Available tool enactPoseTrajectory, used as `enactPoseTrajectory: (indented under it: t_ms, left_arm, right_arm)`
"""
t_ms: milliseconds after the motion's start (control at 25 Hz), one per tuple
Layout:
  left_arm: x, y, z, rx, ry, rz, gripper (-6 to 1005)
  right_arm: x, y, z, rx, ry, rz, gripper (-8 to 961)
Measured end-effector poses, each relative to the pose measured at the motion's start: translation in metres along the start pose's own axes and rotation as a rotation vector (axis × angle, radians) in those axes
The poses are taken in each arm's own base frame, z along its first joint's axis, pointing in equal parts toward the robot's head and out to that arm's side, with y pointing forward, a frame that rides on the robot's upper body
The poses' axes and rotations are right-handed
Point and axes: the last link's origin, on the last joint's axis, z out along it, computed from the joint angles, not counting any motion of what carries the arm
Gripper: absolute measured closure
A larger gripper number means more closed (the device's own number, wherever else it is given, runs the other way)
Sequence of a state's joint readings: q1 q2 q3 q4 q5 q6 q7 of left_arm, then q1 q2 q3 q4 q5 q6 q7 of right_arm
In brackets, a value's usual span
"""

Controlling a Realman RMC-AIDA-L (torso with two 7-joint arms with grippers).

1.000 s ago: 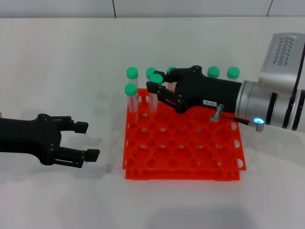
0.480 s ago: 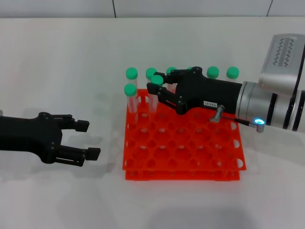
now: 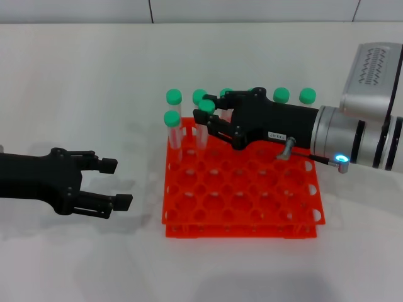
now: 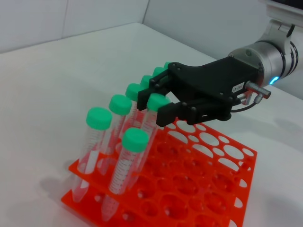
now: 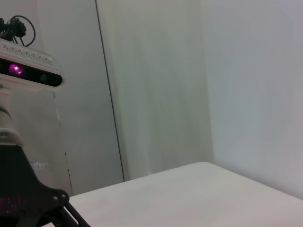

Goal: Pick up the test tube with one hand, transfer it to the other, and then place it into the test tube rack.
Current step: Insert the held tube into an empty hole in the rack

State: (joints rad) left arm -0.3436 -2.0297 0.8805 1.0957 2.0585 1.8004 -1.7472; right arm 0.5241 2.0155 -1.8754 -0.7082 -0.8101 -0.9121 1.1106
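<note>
meanwhile right tool [image 3: 206, 111] clenches test tube [image 3: 204, 123] standing in orange rack [image 3: 242, 201]; left tool [image 3: 113, 184] released

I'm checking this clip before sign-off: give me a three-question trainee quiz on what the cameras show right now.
1. True or false: the left gripper holds a test tube.
2. Which gripper is at the test tube over the test tube rack? A) left B) right C) neither
3. Fill in: the left gripper sits off the rack's ____ side, over the white table.

Key:
1. False; its fingers are spread and empty.
2. B; the right gripper has its fingers around the green cap, the tube's lower end already in a hole in the second row from the back.
3. Left.
</note>
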Motion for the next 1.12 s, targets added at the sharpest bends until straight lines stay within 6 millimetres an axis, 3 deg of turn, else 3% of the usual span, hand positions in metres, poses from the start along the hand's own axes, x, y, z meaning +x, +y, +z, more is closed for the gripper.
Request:
enactPoseTrajectory:
  t_ms: [480, 600, 680, 840, 1120]
  left_arm:
    - [0.002, -0.001, 0.001, 0.001, 0.001, 0.005, 112]
    - [0.002, -0.001, 0.001, 0.001, 0.001, 0.006, 112]
    - [0.002, -0.001, 0.0, 0.001, 0.001, 0.007, 112]
    - [0.003, -0.001, -0.001, 0.005, 0.007, 0.008, 112]
    - [0.002, -0.002, -0.004, 0.02, 0.039, 0.014, 112]
  right_arm:
    - [-0.002, 0.001, 0.0, -0.013, -0.01, 0.002, 622]
    - [-0.004, 0.002, -0.001, -0.022, -0.021, 0.002, 462]
    - [-0.005, 0.002, -0.003, -0.025, -0.03, 0.004, 434]
    - [-0.008, 0.002, -0.012, -0.036, -0.065, 0.016, 377]
    - [-0.014, -0.005, -0.038, -0.033, -0.102, 0.008, 365]
